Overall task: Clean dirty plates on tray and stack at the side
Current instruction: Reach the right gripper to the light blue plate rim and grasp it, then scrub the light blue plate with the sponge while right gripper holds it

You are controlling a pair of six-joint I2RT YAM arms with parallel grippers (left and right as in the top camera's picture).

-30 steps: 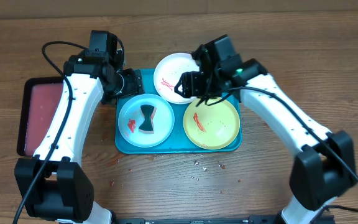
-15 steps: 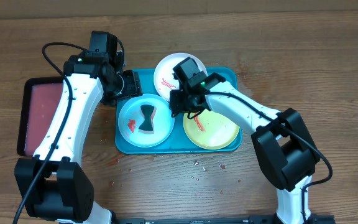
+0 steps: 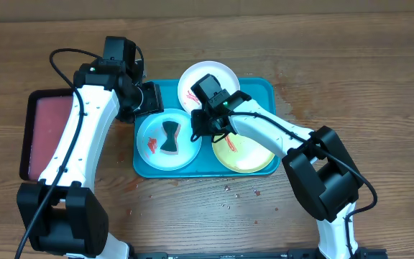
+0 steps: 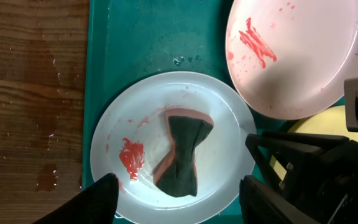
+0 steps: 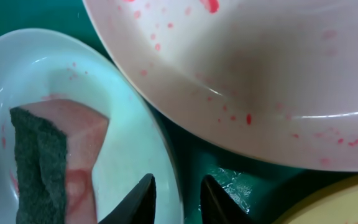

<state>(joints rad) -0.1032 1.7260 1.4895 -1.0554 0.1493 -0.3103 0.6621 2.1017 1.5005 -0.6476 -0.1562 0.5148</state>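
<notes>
Straddling rim of sponge plate, R tool gapes; top plate crowds close.

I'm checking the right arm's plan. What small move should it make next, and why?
Probably close the right gripper: its open jaws straddle the rim of the pale plate holding the sponge, so pinching would likely secure that plate for cleaning.
</notes>
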